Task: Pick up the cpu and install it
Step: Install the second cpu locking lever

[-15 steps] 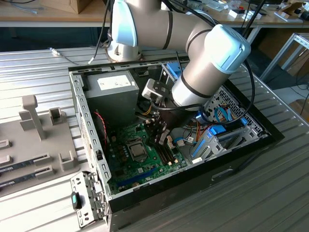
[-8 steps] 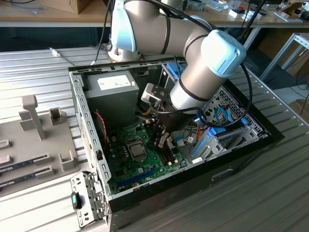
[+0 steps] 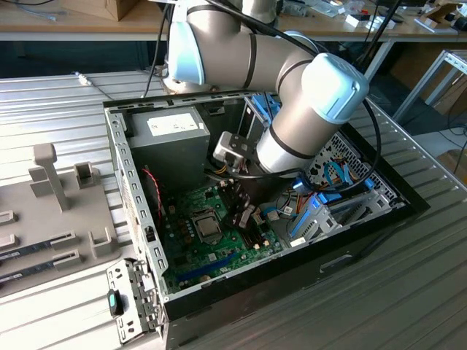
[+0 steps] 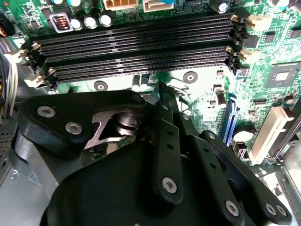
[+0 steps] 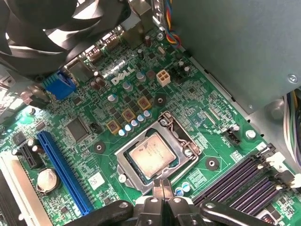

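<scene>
Inside open case [image 3: 131,175], cpu [image 5: 152,157] sits in its socket [image 5: 184,149], seemingly seated; closed tool [image 5: 163,186] empty

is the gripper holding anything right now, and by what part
Nothing is held. The gripper has its fingertips pressed together with nothing between them, beside the small square silvery cpu, which already sits in its metal socket frame on the green motherboard.

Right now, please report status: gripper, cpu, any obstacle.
Gripper shut, empty, just beside the socket. Cpu seated flat in the socket, retention frame around it. Nothing lying on the cpu.
</scene>
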`<state>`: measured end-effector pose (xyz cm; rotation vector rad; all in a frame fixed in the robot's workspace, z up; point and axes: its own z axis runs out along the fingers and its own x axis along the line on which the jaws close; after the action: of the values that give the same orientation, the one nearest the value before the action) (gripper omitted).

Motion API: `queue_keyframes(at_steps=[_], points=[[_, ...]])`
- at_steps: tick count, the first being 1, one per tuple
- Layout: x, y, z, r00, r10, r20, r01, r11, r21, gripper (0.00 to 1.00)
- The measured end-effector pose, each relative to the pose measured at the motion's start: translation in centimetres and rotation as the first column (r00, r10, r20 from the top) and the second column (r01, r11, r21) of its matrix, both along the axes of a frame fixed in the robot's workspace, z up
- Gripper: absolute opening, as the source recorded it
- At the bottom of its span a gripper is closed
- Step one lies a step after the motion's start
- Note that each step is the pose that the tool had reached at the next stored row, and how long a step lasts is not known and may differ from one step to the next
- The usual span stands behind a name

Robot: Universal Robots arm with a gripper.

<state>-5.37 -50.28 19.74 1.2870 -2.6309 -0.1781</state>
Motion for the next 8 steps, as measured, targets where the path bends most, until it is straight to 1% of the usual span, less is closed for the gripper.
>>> queue_keyframes(at_steps=[4,8], points=[[0.05,-0.01,-0.25,1.0000,0.005,-0.0002,-0.005,1.0000,-0.0010,0.11],[0.07,0.00,-0.29,1.0000,0.008,0.0000,-0.008,1.0000,-0.0008,0.11]])
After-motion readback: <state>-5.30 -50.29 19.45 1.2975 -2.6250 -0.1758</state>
